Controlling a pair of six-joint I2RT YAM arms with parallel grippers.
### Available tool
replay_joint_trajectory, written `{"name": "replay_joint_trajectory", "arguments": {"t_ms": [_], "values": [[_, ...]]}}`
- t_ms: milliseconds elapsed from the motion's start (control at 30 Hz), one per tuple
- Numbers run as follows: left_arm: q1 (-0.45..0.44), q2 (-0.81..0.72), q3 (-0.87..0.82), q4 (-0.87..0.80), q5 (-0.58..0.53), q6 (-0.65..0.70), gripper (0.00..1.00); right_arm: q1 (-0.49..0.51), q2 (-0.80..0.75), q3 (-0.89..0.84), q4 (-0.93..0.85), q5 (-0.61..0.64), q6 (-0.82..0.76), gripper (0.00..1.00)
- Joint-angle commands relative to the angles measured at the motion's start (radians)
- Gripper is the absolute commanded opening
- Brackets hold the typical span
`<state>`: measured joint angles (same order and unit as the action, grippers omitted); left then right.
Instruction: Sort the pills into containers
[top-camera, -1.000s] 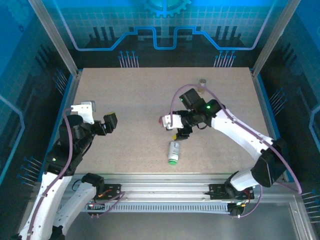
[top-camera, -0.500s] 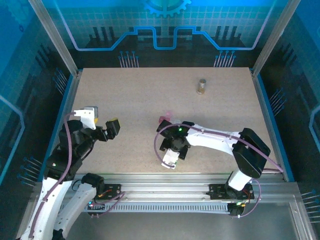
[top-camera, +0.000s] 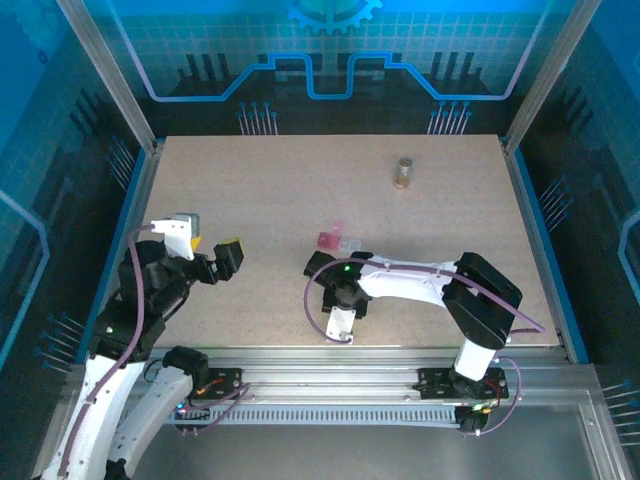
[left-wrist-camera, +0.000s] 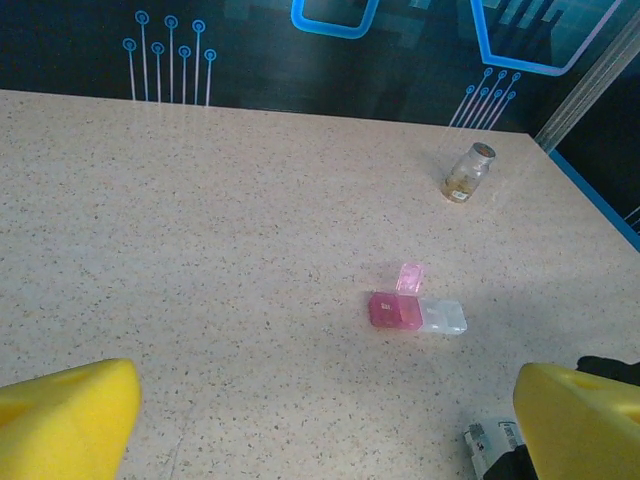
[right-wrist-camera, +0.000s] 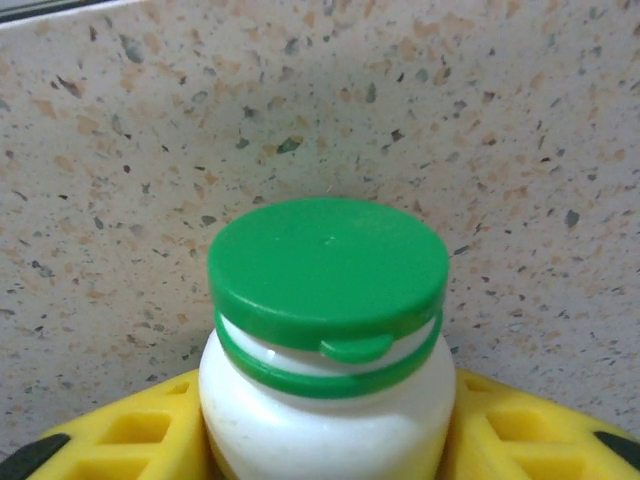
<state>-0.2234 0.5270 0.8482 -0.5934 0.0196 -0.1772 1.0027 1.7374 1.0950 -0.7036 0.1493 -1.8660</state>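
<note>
Right pincer clamping white bottle between its pads, green cap ahead; left pincer gaping wide open.

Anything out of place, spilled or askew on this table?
The pink-and-clear container lies mid-table with one pink lid flipped up. Otherwise the amber bottle stands upright, the white bottle has its green cap on; nothing looks spilled.

The white bottle, its green cap shut, is seen near the front edge of the table; whether it lies or is lifted cannot be told. The amber bottle, tan-capped, is stood upright far back on the right. The pink-and-clear pill box is laid flat between them, apparently open.
</note>
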Motion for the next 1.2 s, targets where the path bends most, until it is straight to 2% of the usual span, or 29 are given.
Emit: {"name": "replay_joint_trajectory", "arguments": {"t_ms": [0, 100, 167, 267, 367, 433, 500, 600, 700, 800, 867, 1000, 1100, 1167], "values": [[0.007, -0.004, -0.007, 0.027, 0.023, 0.002, 0.97, 0.015, 0.015, 0.006, -0.032, -0.041, 0.010, 0.43], [0.007, 0.001, 0.001, 0.024, 0.022, -0.003, 0.97, 0.004, -0.017, 0.022, -0.032, -0.095, 0.072, 0.39], [0.008, 0.001, 0.007, 0.025, 0.022, -0.014, 0.97, -0.012, -0.046, 0.058, -0.039, -0.164, 0.187, 0.39], [0.007, 0.007, 0.031, 0.027, 0.032, -0.053, 0.97, -0.068, -0.124, 0.101, -0.014, -0.320, 0.414, 0.37], [0.007, 0.016, 0.044, 0.065, 0.068, -0.127, 0.96, -0.175, -0.254, 0.075, 0.127, -0.550, 0.695, 0.36], [0.006, 0.033, 0.040, 0.117, 0.083, -0.182, 0.95, -0.289, -0.361, 0.002, 0.358, -0.731, 1.004, 0.36], [0.006, 0.064, 0.023, 0.195, 0.102, -0.246, 0.93, -0.437, -0.458, -0.135, 0.770, -0.884, 1.463, 0.37], [-0.013, 0.146, 0.002, 0.329, 0.126, -0.326, 0.90, -0.613, -0.482, -0.317, 1.379, -0.949, 2.043, 0.35], [-0.110, 0.267, 0.025, 0.436, 0.089, -0.303, 0.87, -0.715, -0.416, -0.335, 1.662, -0.962, 2.431, 0.30], [-0.272, 0.404, 0.077, 0.525, 0.011, -0.135, 0.87, -0.776, -0.324, -0.301, 1.790, -0.954, 2.712, 0.25], [-0.318, 0.483, 0.089, 0.607, 0.063, -0.032, 0.87, -0.792, -0.271, -0.283, 1.921, -0.984, 2.822, 0.22], [-0.321, 0.610, 0.072, 0.763, 0.308, 0.180, 0.88, -0.828, -0.216, -0.257, 2.041, -1.049, 2.908, 0.22], [-0.321, 0.679, 0.090, 0.771, 0.496, 0.338, 0.89, -0.833, -0.198, -0.240, 2.126, -1.145, 2.926, 0.23], [-0.321, 0.710, 0.102, 0.770, 0.539, 0.378, 0.89, -0.820, -0.207, -0.227, 2.125, -1.213, 2.901, 0.24]]}}
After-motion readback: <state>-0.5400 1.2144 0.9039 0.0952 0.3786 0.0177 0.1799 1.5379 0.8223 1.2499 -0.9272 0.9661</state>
